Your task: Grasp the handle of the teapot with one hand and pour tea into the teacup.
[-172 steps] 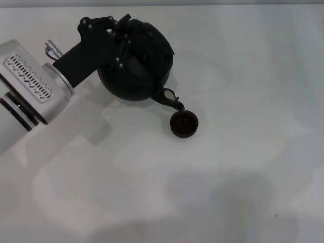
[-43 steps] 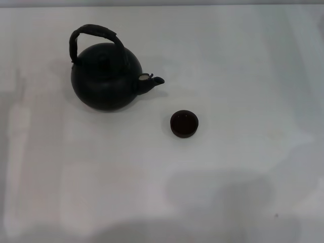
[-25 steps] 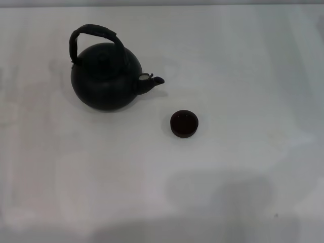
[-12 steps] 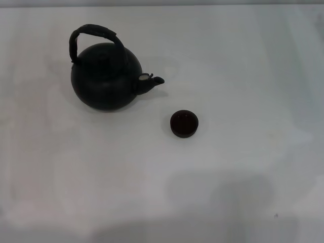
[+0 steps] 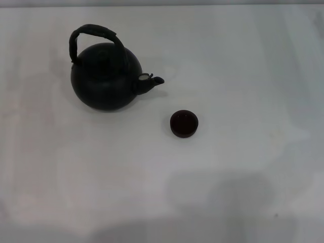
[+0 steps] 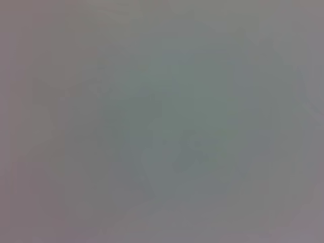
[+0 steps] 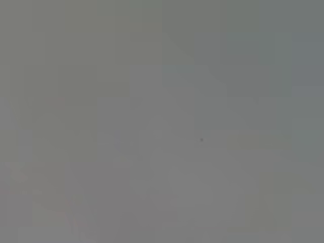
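A: Where's the teapot (image 5: 105, 77)?
B: Upright on the white worktop (image 5: 243, 66), spout toward the teacup (image 5: 184, 123). The handle (image 5: 94, 31) arches over the lid, with nothing gripping it.
A: And the teacup?
B: Near the spout, apart from the pot, its reddish inside showing.
A: Either tool?
B: Neither shows in any view, so I can't place things relative to them. Both wrist views give only plain grey.

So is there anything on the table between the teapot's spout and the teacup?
No. In the head view the stretch between the teapot spout and the teacup is bare table; they stand apart.
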Controlling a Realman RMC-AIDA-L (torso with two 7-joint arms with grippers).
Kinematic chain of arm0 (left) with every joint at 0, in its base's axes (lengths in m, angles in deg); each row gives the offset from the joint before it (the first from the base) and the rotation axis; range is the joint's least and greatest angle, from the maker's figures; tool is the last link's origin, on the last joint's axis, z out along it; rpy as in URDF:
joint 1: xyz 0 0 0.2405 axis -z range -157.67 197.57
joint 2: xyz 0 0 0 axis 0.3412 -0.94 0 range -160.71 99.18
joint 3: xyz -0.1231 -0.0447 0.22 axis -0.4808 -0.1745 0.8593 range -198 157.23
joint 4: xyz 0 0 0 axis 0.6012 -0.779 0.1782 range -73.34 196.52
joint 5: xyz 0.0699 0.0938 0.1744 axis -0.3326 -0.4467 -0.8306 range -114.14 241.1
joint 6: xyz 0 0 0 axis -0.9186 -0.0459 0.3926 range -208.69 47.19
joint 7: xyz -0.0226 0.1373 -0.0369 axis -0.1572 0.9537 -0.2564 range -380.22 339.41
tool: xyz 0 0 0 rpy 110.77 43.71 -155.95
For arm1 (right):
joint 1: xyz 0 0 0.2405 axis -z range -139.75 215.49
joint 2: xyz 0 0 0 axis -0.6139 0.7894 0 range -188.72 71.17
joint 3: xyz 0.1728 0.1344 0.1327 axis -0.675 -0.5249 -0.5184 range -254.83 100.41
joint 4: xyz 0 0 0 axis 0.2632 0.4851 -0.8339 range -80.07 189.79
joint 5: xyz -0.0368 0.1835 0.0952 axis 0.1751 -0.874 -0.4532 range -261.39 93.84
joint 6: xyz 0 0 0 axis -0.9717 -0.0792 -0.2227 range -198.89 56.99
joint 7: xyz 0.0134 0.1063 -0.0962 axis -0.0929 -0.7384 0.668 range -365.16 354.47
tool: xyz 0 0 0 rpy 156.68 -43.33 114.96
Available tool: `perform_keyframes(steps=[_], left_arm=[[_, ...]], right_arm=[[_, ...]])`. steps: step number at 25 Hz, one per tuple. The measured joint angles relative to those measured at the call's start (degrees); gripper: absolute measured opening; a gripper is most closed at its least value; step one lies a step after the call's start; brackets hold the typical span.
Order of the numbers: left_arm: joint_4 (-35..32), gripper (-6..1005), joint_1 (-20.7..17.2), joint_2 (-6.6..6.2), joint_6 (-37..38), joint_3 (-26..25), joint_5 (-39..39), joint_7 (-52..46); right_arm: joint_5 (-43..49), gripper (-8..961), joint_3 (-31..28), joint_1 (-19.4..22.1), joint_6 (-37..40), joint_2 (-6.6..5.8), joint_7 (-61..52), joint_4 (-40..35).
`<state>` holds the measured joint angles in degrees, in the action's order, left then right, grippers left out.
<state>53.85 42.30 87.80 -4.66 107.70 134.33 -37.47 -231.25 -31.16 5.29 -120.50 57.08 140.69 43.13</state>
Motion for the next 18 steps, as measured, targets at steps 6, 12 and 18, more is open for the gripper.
perform_keyframes(steps=[6, 12, 18], left_arm=[[0.0, 763, 0.0, 0.00, 0.5, 0.0, -0.2, 0.0], [-0.4, 763, -0.5, 0.23, 0.7, 0.5, -0.5, 0.0], [-0.4, 764, -0.7, 0.46, 0.4, 1.1, -0.5, 0.0]], right_arm=[[0.0, 842, 0.0, -0.1, 0.0, -0.02, 0.0, 0.3], [0.0, 842, 0.0, 0.2, 0.0, -0.01, -0.1, 0.6], [0.0, 842, 0.0, 0.5, 0.3, -0.02, -0.1, 1.6]])
